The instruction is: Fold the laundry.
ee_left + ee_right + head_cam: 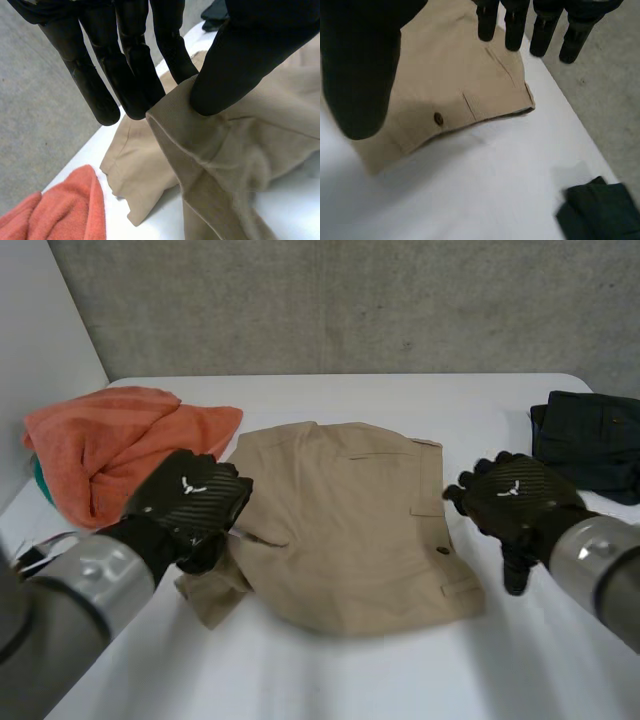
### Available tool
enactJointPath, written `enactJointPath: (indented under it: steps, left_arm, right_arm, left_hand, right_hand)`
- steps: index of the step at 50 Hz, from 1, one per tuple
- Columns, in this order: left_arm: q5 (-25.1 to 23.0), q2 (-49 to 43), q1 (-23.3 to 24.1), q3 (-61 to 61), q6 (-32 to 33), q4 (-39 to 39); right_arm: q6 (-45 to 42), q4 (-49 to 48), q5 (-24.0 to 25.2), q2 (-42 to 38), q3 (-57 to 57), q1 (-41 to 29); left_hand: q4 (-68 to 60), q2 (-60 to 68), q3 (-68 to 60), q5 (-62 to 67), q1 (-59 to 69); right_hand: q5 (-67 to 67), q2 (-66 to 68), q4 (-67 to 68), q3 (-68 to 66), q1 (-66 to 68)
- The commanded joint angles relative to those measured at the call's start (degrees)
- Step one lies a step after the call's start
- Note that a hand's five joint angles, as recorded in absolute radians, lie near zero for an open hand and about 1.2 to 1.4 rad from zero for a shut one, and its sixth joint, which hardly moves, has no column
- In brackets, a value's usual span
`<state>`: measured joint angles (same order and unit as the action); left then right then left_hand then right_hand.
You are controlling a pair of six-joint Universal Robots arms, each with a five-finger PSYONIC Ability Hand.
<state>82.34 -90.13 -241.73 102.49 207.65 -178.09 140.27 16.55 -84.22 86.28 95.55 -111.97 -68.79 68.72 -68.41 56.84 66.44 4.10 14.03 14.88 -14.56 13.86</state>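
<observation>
Rumpled tan cotton trousers [350, 525] lie folded mid-way across the white tabletop [330, 680], long axis crosswise, buttoned waistband toward the right hand [512, 498], whose fingers [516, 25] hang straight and apart. The left hand [192, 498] pinches their leg-end fold between thumb and fingers.

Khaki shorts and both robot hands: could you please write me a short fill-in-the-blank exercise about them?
1. The left robot hand pinches the khaki shorts between its fingers and ____.
2. The right robot hand, fingers straight, holds ____.
3. The towel beside the left robot hand is coloured ____.
4. The dark folded garment lies nearest the ____ robot hand.
Missing words: thumb; nothing; orange; right.
</observation>
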Motion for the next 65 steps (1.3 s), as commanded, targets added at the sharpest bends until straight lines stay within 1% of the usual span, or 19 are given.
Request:
enactJointPath:
  steps: [1, 8, 16, 20, 22, 23, 28, 29, 32, 33, 36, 37, 41, 45, 49, 54, 59, 61, 65]
  left_arm:
    - [2.21, -6.01, -0.50, -5.63, -1.72, -4.19]
    - [2.57, -7.86, -0.50, -10.46, -4.10, -5.51]
    - [3.97, -10.41, -1.03, -14.42, -5.06, -5.69]
    - [4.85, -10.42, -0.85, -14.51, -6.03, -5.42]
    - [4.94, -10.41, -0.42, -13.73, -6.38, -5.34]
    - [4.94, -10.41, -0.33, -13.55, -6.38, -5.25]
    - [4.76, -8.75, -0.06, -9.60, -6.47, -4.29]
    - [4.68, -7.96, -0.06, -8.63, -6.38, -3.93]
    - [4.24, -2.35, 0.03, -3.72, -5.42, -0.60]
    - [4.06, -0.94, 0.03, -2.40, -5.33, 0.63]
    - [3.62, 4.51, 0.29, 2.09, -4.63, 6.51]
    - [3.27, 5.83, 0.38, 3.06, -4.28, 8.09]
    - [-0.68, 10.58, 1.61, 7.72, -2.26, 15.22]
    - [-4.46, 10.42, 1.79, 9.83, -0.32, 17.17]
    - [-4.91, 4.72, 1.61, 8.52, 0.47, 12.96]
    - [-3.33, -5.91, 1.52, 1.32, 0.30, 3.20]
    - [1.85, -16.29, 1.35, -9.31, 0.38, -4.88]
    - [5.01, -21.19, 1.35, -15.78, 0.47, -8.13]
    - [7.57, -31.20, 1.61, -27.38, 0.47, -10.69]
  right_arm:
    - [17.39, -7.58, 0.99, -3.31, 5.52, -0.09]
    - [19.51, -11.53, 0.99, -4.27, 11.58, -0.45]
    - [19.34, -22.25, 0.20, -12.62, 14.14, -0.97]
    - [18.81, -26.91, 0.02, -14.82, 14.58, -1.15]
    - [17.06, -28.14, 0.02, -15.18, 14.67, -1.15]
    - [16.44, -28.32, -0.15, -15.26, 14.75, -1.15]
    - [12.14, -27.98, -1.65, -11.32, 15.63, -0.80]
    - [10.48, -27.19, -2.17, -7.13, 16.24, -0.45]
    - [6.35, -23.86, -2.35, -1.04, 16.95, -0.27]
    - [2.76, -19.32, -2.35, 2.19, 17.04, -0.36]
    - [-3.32, -9.90, -2.09, 5.56, 16.69, 0.34]
    - [-7.08, -3.60, -2.09, 6.96, 16.60, 1.74]
    - [-15.17, 8.64, -1.74, 8.20, 16.25, 7.44]
    - [-16.87, 8.69, 0.28, 7.59, 13.88, 9.49]
    - [-13.81, 4.64, 1.25, 3.03, 10.02, 9.13]
    - [-6.43, -0.54, 1.07, -5.67, 1.41, 7.47]
    - [-3.08, -4.94, -0.50, -11.56, -5.71, 6.06]
    - [-2.99, -7.05, -2.43, -15.07, -9.05, 5.97]
    - [-2.99, -9.77, -5.95, -22.81, -15.73, 5.88]
  left_hand:
    - [-11.21, 11.28, -11.59, 13.16, 13.56]
    - [-11.21, 11.28, -11.59, 13.16, 13.56]
    - [-11.21, 11.28, -11.59, 13.16, 13.56]
    - [-11.21, 11.28, -11.59, 13.16, 13.56]
    - [-11.21, 11.28, -11.59, 13.16, 13.56]
    - [-11.21, 11.28, -11.59, 13.16, 13.56]
    - [-11.21, 11.28, -11.59, 13.16, 13.56]
    - [-11.21, 11.28, -11.59, 13.16, 13.56]
    - [-11.21, 11.28, -11.59, 13.16, 13.56]
    - [-11.21, 11.28, -11.59, 13.16, 13.56]
    - [-11.21, 11.28, -11.59, 13.16, 13.56]
    - [-11.21, 11.28, -11.59, 13.16, 13.56]
    - [-11.21, 11.28, -11.59, 13.16, 13.56]
    - [-11.21, 11.28, -11.59, 13.16, 13.56]
    - [-11.21, 11.28, -11.59, 13.16, 13.56]
    - [-11.21, 11.28, -11.59, 13.16, 13.56]
    - [-11.21, 11.28, -11.59, 13.16, 13.56]
    - [-11.21, 11.28, -11.59, 13.16, 13.56]
    - [-11.21, 11.28, -11.59, 13.16, 13.56]
  right_hand:
    - [-2.34, -2.27, -3.12, 2.80, -2.10]
    - [3.37, 3.44, 2.59, -2.91, 3.61]
    - [25.06, 25.13, 24.28, -24.60, 25.30]
    - [40.36, 40.43, 39.58, -39.90, 40.59]
    - [60.15, 60.23, 59.37, -59.69, 60.39]
    - [65.85, 65.92, 65.06, -65.39, 66.08]
    - [65.90, 65.97, 65.12, -65.44, 66.14]
    - [65.90, 65.97, 65.12, -65.44, 66.14]
    - [65.90, 65.97, 65.12, -65.44, 66.14]
    - [65.90, 65.97, 65.12, -65.44, 66.14]
    - [65.90, 65.97, 65.12, -65.44, 66.14]
    - [65.90, 65.97, 65.12, -65.44, 66.14]
    - [65.90, 65.97, 65.12, -65.44, 66.14]
    - [65.90, 65.97, 65.12, -65.44, 66.14]
    - [65.90, 65.97, 65.12, -65.44, 66.14]
    - [65.90, 65.97, 65.12, -65.44, 66.14]
    - [65.90, 65.97, 65.12, -65.44, 66.14]
    - [65.90, 65.97, 65.12, -65.44, 66.14]
    - [65.90, 65.97, 65.12, -65.44, 66.14]
